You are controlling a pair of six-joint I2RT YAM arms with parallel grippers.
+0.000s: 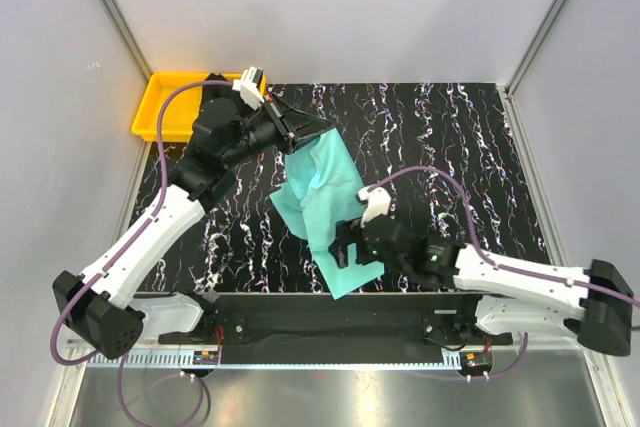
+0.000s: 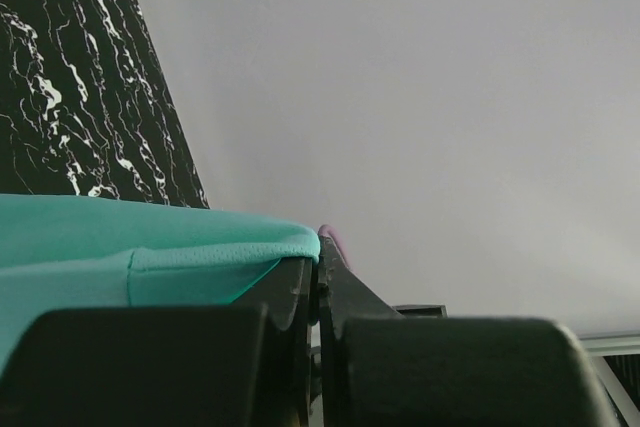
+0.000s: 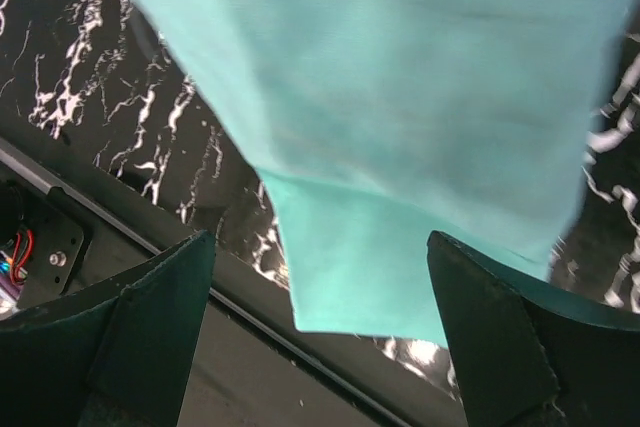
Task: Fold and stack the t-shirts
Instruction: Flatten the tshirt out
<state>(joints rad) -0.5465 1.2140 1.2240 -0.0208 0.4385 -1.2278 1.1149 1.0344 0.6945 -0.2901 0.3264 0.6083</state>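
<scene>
Left wrist view: my left gripper (image 2: 318,252) is pinched tight on a hem of the teal t-shirt (image 2: 120,247). It holds that edge up so the cloth drapes down toward the table's near edge. My right gripper (image 3: 320,297) stands wide, jaws on either side of the shirt's low corner and not touching it. Likely set to catch that corner for a fold. Beneath: black marbled table (image 1: 460,137). Yellow tray (image 1: 160,87) at the far-left corner. Pale grey walls (image 1: 330,7) all round.

Bright, even light; soft shadows. Overhead sharp; teal t-shirt (image 3: 420,97) blurred near right wrist.
</scene>
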